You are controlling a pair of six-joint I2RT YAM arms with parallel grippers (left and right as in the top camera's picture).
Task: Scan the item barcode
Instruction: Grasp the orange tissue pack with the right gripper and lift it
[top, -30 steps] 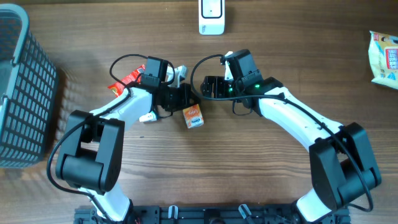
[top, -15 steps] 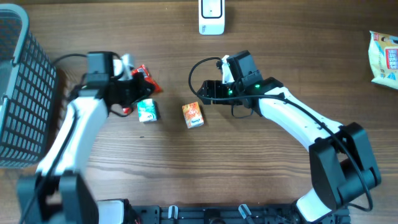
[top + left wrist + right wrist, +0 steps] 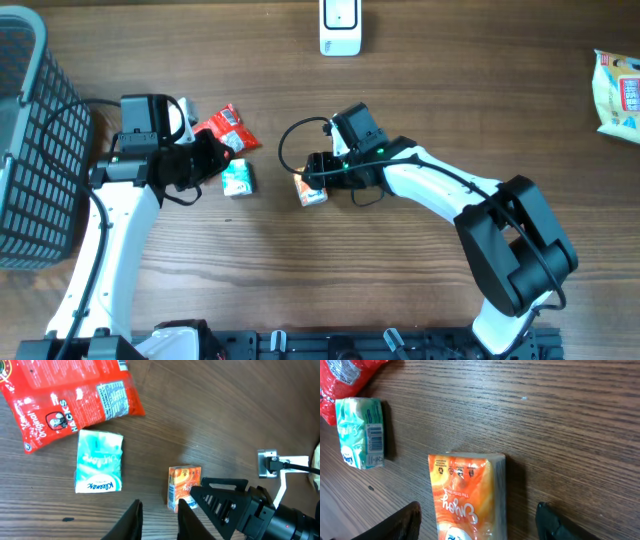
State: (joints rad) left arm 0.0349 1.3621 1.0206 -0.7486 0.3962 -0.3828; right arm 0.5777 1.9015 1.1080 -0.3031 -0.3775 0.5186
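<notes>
The small orange pack (image 3: 311, 188) lies flat on the wooden table (image 3: 400, 290) just left of the frame's centre in the overhead view, its printed face up. The right gripper (image 3: 312, 170) hangs low over it. In the right wrist view its two dark fingers (image 3: 409, 519) stand wide apart, one on each side of the pack (image 3: 467, 495), with bare wood showing between each finger and the pack, so the jaws are released and grasp nothing. To the left of the orange pack, and apart from it, lies a teal Kleenex tissue pack (image 3: 237, 178). A red Hacks candy bag (image 3: 225, 128) lies just above that, their edges close together. The left gripper (image 3: 212, 160) sits beside these two at the left of the frame. In the left wrist view its fingers (image 3: 131, 521) are only slightly parted, with wood visible in the narrow gap and nothing between them. A white scanner (image 3: 340, 27) stands at the top centre edge, well apart from the orange pack. A grey mesh basket (image 3: 30, 150) fills the left edge, and a pale snack bag (image 3: 618, 92) lies at the upper right edge.
</notes>
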